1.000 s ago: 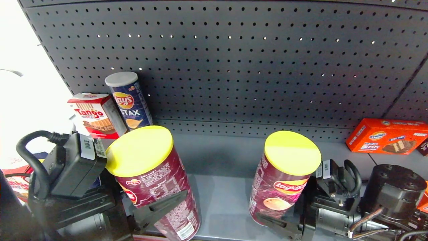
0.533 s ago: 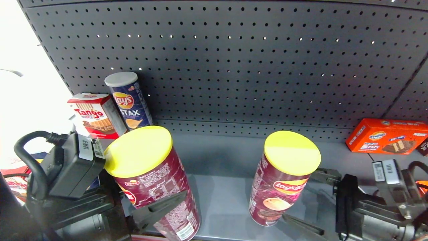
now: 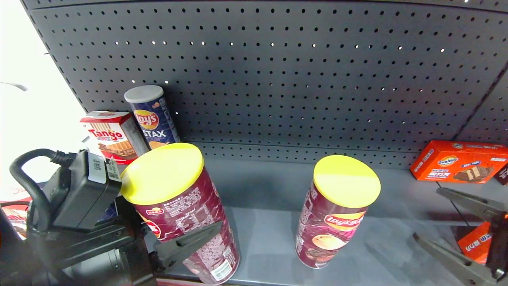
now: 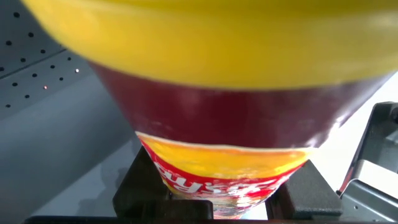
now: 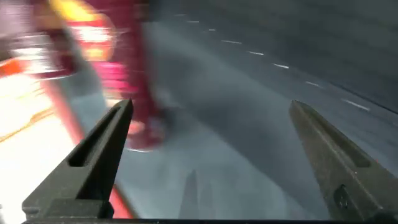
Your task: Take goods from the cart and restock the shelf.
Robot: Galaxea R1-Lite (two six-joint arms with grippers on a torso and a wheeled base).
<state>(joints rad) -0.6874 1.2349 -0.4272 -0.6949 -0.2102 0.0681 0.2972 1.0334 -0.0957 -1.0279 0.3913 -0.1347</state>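
Note:
Two maroon chip cans with yellow lids are over the grey shelf (image 3: pixel 266 186). The left can (image 3: pixel 178 210) leans a little and sits in my left gripper (image 3: pixel 186 238), which is shut on its lower body; the left wrist view has that can (image 4: pixel 224 124) right up close between the gripper's (image 4: pixel 224 199) fingers. The right can (image 3: pixel 337 214) stands upright on the shelf by itself. My right gripper (image 3: pixel 426 213) is open to the right of it, apart from it. In the right wrist view, the open right gripper (image 5: pixel 211 106) has the blurred right can (image 5: pixel 124 74) off to one side.
A blue chip can (image 3: pixel 152 119) and a red-and-white wafer box (image 3: pixel 113 135) stand at the shelf's back left. An orange box (image 3: pixel 460 161) lies at the back right, another orange box (image 3: pixel 474 244) near the right gripper. A perforated back panel (image 3: pixel 278 79) closes the shelf behind.
My right gripper has pulled away from the right can to the right, open. The left can, held, has shifted slightly up and left.

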